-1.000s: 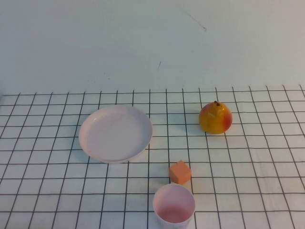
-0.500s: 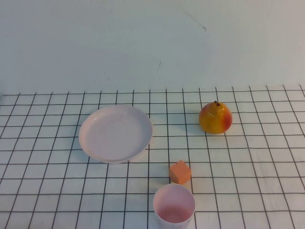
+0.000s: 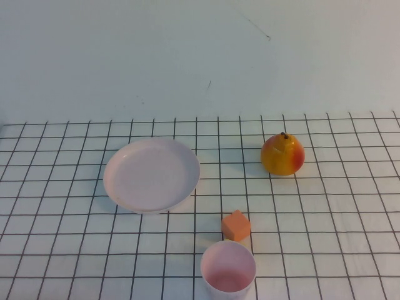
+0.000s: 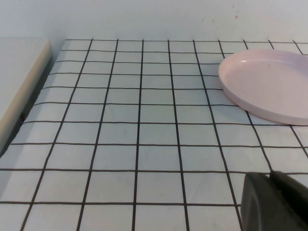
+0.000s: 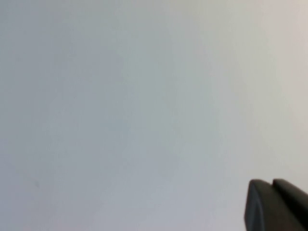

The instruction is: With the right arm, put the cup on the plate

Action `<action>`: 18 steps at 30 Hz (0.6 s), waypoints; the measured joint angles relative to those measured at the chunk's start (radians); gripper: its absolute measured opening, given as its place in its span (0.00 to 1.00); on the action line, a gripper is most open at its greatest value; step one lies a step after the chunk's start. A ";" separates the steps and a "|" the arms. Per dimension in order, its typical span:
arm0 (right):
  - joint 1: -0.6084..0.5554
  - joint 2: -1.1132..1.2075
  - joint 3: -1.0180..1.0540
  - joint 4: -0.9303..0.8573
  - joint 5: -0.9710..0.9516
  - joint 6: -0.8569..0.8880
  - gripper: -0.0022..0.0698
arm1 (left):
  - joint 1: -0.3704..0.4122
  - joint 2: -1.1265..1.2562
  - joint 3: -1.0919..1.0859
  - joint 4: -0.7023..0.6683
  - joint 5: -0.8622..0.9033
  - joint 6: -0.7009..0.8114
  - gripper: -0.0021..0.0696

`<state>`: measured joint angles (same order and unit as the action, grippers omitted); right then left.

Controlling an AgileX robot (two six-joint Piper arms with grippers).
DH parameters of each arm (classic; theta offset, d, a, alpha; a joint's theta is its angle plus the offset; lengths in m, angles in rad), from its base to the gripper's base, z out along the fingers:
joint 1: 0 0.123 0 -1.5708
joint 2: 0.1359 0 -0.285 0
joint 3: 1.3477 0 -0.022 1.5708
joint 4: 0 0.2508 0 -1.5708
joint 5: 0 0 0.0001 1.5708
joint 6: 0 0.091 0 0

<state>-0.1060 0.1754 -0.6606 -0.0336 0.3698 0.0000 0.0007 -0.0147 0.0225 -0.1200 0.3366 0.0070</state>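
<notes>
The pale pink cup (image 3: pixel 228 267) stands upright and empty at the near edge of the gridded table. The wide pale pink plate (image 3: pixel 152 174) lies empty, to the left of and beyond the cup; its rim also shows in the left wrist view (image 4: pixel 269 79). Neither arm shows in the high view. My left gripper (image 4: pixel 269 179) is shut and empty, well above the table on the near side of the plate. My right gripper (image 5: pixel 272 185) is shut and empty, facing a blank pale surface; neither the cup nor the plate is in that view.
A small orange cube (image 3: pixel 236 225) sits just beyond the cup, nearly touching it. A yellow-red pear (image 3: pixel 282 154) stands at the back right. A pale ledge (image 4: pixel 21 79) runs along the table's left edge.
</notes>
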 joint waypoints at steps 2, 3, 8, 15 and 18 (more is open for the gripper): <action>0.000 0.056 -0.052 0.051 0.128 -0.123 0.06 | 0.000 0.000 0.000 0.000 0.000 0.000 0.03; 0.000 0.080 -0.070 0.086 0.188 -0.185 0.06 | 0.000 0.000 0.000 0.000 0.000 0.000 0.03; 0.006 0.247 -0.153 0.279 0.440 -0.464 0.06 | 0.000 0.000 0.000 0.000 0.000 0.000 0.03; 0.027 0.546 -0.228 0.390 0.676 -0.675 0.06 | 0.000 0.000 0.000 0.000 0.000 0.000 0.03; 0.039 0.659 -0.262 0.403 0.684 -0.782 0.06 | 0.000 0.000 0.000 0.000 0.000 0.000 0.03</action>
<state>-0.0672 0.8343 -0.9228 0.3692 1.0540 -0.7823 0.0007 -0.0147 0.0225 -0.1200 0.3366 0.0070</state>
